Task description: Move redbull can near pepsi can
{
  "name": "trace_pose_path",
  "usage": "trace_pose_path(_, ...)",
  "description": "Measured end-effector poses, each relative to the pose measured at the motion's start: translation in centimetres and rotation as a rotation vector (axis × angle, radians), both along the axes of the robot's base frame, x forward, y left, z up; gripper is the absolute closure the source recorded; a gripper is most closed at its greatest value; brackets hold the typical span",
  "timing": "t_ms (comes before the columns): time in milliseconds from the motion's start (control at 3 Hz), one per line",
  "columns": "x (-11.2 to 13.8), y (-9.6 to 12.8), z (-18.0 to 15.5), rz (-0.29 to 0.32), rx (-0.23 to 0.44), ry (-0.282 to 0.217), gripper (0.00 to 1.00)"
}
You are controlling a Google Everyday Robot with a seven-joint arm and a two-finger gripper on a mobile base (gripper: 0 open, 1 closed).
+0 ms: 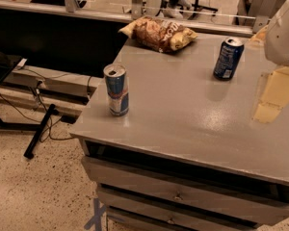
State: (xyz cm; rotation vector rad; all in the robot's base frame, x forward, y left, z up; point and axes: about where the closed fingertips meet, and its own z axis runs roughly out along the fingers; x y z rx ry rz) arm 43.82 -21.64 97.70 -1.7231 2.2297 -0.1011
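The redbull can (116, 90), slim with light blue and silver panels, stands upright near the left front corner of the grey table (183, 119). The pepsi can (228, 58), dark blue with white lettering, stands upright further back towards the right. My gripper (275, 96) hangs over the right side of the table, under the white arm at the top right. It is right of and in front of the pepsi can, far from the redbull can, and touches neither.
A crumpled chip bag (159, 32) lies at the table's back edge. Drawers (178, 196) sit under the tabletop. The left edge of the table drops to a speckled floor with cables and a black stand (38, 131).
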Motion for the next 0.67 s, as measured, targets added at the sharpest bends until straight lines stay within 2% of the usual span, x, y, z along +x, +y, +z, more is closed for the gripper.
trace_pose_path(333, 0.0, 0.0, 0.0, 0.000, 0.000, 0.000, 0.00)
trace_pose_path(667, 0.8, 2.3, -2.3, 0.030, 0.080, 0.034, 0.00)
